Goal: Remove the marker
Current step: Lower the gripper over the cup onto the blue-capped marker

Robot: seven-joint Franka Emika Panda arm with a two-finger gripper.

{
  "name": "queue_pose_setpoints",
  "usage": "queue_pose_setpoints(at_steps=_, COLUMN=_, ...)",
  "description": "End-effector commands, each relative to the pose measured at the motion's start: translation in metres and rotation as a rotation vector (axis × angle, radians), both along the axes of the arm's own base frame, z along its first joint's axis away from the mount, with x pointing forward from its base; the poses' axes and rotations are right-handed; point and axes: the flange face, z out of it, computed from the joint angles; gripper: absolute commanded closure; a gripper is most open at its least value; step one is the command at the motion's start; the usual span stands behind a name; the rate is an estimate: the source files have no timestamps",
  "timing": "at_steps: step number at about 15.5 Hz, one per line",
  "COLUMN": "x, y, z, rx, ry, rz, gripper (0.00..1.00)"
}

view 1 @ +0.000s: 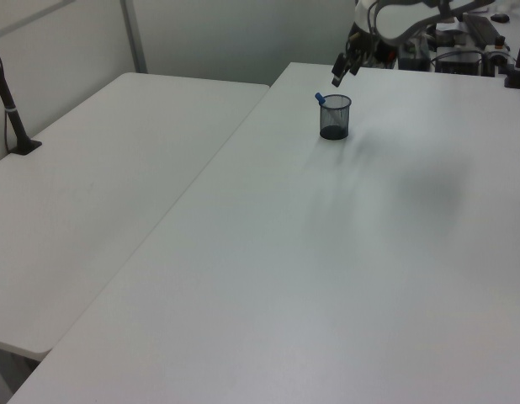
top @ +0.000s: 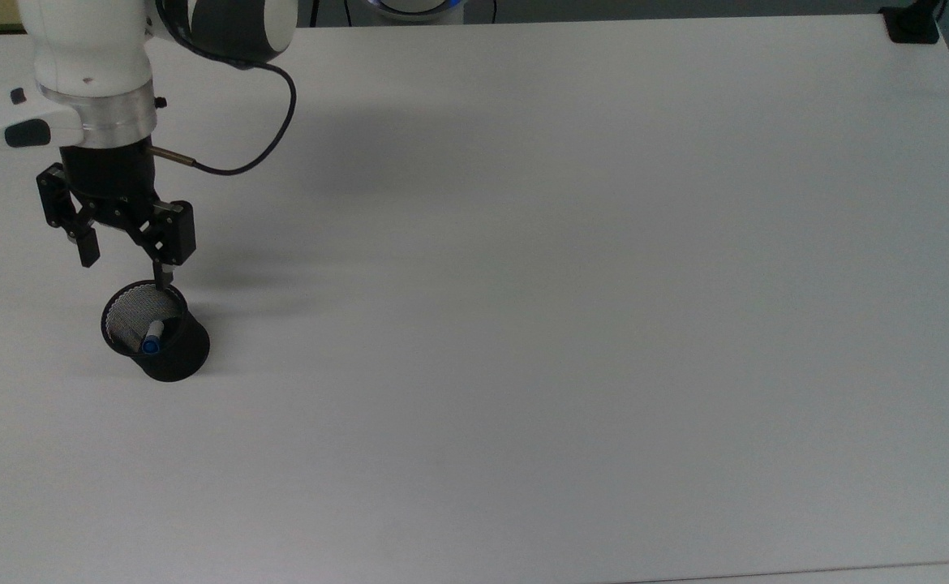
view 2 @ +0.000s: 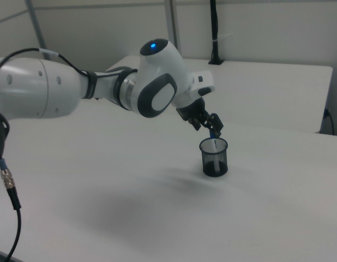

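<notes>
The black two-finger gripper (top: 123, 272) hangs with its fingers spread apart, holding nothing. Just below it in the top view stands the round black mesh cup (top: 168, 349) on the big white table (top: 572, 284). The slim white marker with a blue cap (top: 152, 337) leans inside the cup. I think the reaching step is on; next the gripper must go down over the blue cap and pinch it

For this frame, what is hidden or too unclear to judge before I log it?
- The marker: its lower barrel is hidden inside the black mesh cup in the top view; the left view shows just the blue cap.
- In the right view, the gripper overlaps the marker top, so contact cannot be judged.
- The arm is cut off by the top view's upper edge.
</notes>
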Motion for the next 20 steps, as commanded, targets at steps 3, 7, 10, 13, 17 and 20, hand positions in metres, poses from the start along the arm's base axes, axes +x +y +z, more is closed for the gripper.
queue_pose_setpoints(at_steps=3, x=0.034, y=0.002, z=-0.011, rx=-0.081, ry=-0.046, rz=0.063, gripper=0.22)
queue_pose_setpoints(at_steps=7, x=0.043, y=0.024, z=-0.013, rx=-0.095, ry=-0.083, rz=0.097, gripper=0.26)
queue_pose_setpoints(at_steps=10, x=0.048, y=0.035, z=-0.025, rx=-0.127, ry=-0.064, rz=0.131, gripper=0.27)
queue_pose_setpoints(at_steps=13, x=0.05, y=0.042, z=-0.03, rx=-0.16, ry=-0.046, rz=0.162, gripper=0.29)
queue_pose_setpoints(at_steps=17, x=0.052, y=0.04, z=-0.035, rx=-0.178, ry=-0.054, rz=0.169, gripper=0.37)
queue_pose_setpoints(at_steps=20, x=0.053, y=0.041, z=-0.039, rx=-0.216, ry=-0.054, rz=0.195, gripper=0.39)
